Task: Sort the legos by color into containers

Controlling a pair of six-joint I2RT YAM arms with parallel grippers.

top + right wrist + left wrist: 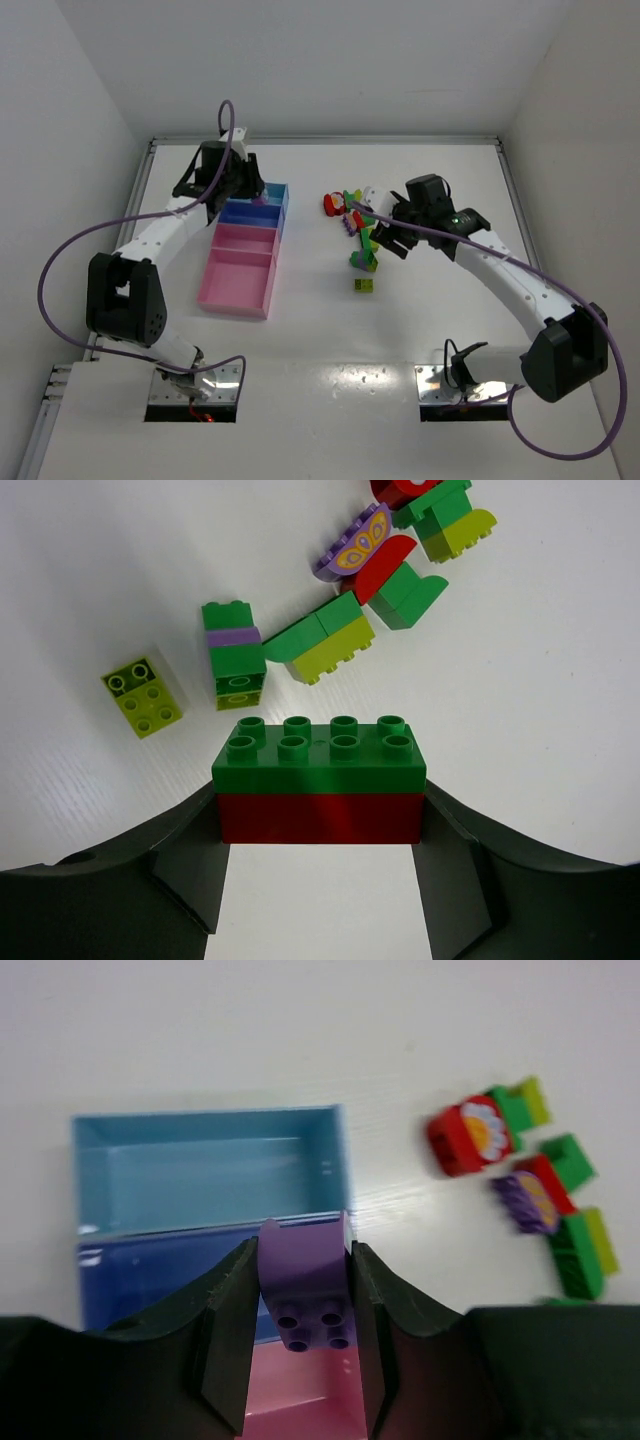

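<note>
Eyes on the purple brick point(303, 1275): small, curved at one end, four round studs on the face toward the left wrist camera, pinched flank to flank by the jaws of the left gripper point(300, 1305), closed snug on it. Hanging over the far end of the containers point(236, 310), in line with the wall between the dark blue compartment point(140, 1280) and the light blue compartment point(200, 1175) just beyond; hard to say exactly which one lies underneath. Looks like a drop step, so needs squaring over one compartment before letting go, or risks clipping that wall. Over to the right gripper point(320, 825): jaws shut around a green-on-red stack point(318, 780), long axis lying across the jaws, over bare worktop point(560, 680). Beyond it, well apart from the trays, the loose legos point(350, 630) and a lone lime brick point(143, 695).
</note>
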